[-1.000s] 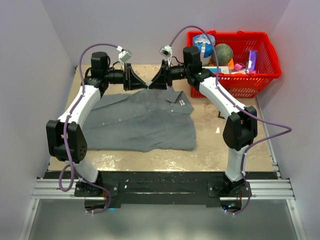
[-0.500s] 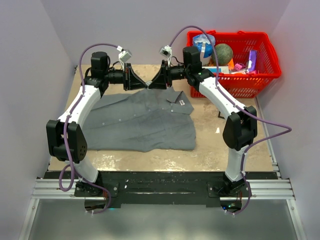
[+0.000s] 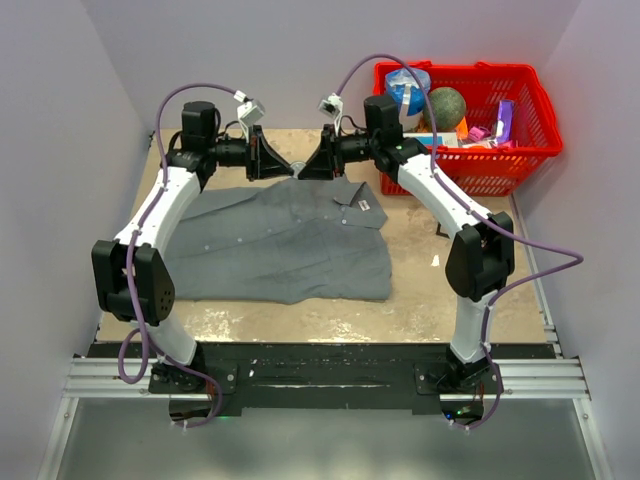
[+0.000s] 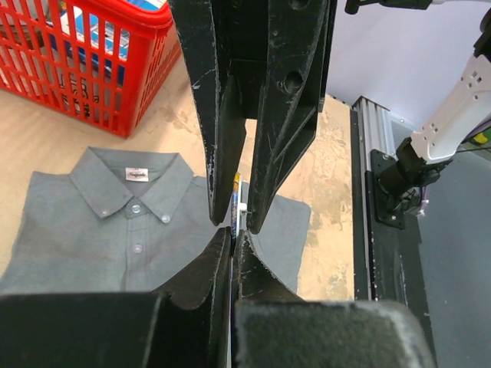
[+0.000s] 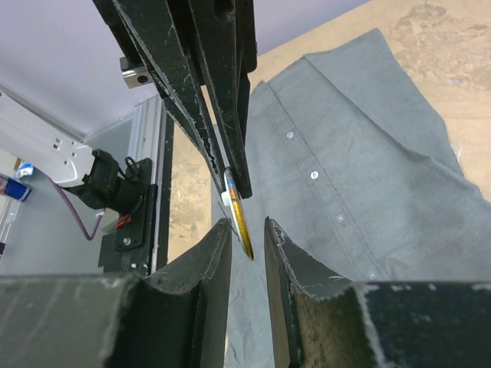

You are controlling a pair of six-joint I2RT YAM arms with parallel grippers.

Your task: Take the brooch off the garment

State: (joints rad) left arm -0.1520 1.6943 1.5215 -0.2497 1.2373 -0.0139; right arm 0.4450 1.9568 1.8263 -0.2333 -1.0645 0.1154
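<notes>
The brooch (image 5: 239, 208), a thin gold-yellow disc seen edge-on with a small white backing, hangs in the air above the garment (image 3: 280, 240), a grey button-up shirt lying flat. My left gripper (image 4: 234, 234) is shut on the brooch (image 4: 235, 201), holding it by one edge. My right gripper (image 5: 245, 230) faces it tip to tip and is open, its fingers on either side of the disc's free edge with a gap on both sides. In the top view both grippers, the left gripper (image 3: 286, 168) and the right gripper (image 3: 304, 168), meet above the shirt's back edge.
A red basket (image 3: 520, 150) full of assorted items stands at the back right, close behind the right arm. The shirt's collar with its white label (image 4: 137, 174) lies to the right of the gripper tips. Bare tan tabletop (image 3: 440, 290) shows to the right of and in front of the shirt.
In the top view the right wrist has not moved sideways. The left arm and the shirt have not moved.
</notes>
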